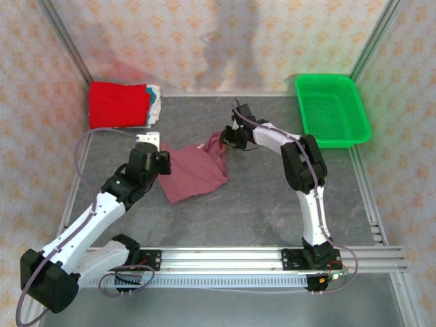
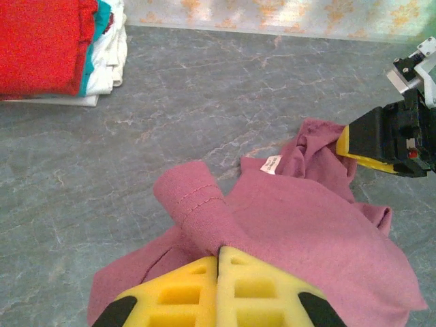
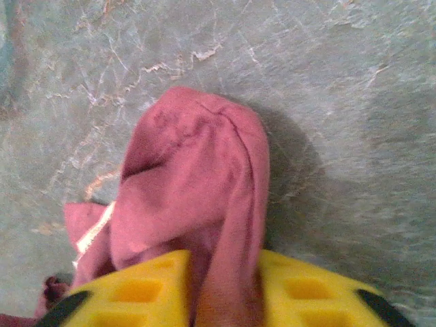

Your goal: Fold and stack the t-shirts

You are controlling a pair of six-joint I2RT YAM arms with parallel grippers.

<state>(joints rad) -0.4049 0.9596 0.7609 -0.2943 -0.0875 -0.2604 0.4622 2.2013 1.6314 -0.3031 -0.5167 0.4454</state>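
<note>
A crumpled maroon t-shirt (image 1: 194, 174) lies mid-table. My left gripper (image 1: 163, 162) is shut on its left edge; in the left wrist view a rolled hem of the maroon t-shirt (image 2: 306, 225) leaves the closed yellow tips of the left gripper (image 2: 219, 253). My right gripper (image 1: 225, 139) holds the shirt's far right corner, slightly raised. In the right wrist view a bunch of the maroon t-shirt (image 3: 197, 177) fills the gap between the yellow fingers (image 3: 143, 286) of the right gripper (image 3: 221, 272). Folded t-shirts (image 1: 121, 103) are stacked at the back left, bright red on top, whitish ones (image 2: 109, 61) beneath.
A green plastic basket (image 1: 323, 78) stands at the back right corner. Patterned walls close in the table at the back and sides. The grey table (image 1: 259, 211) shows bare surface in front of the shirt, up to the arms' mounting rail (image 1: 272, 257).
</note>
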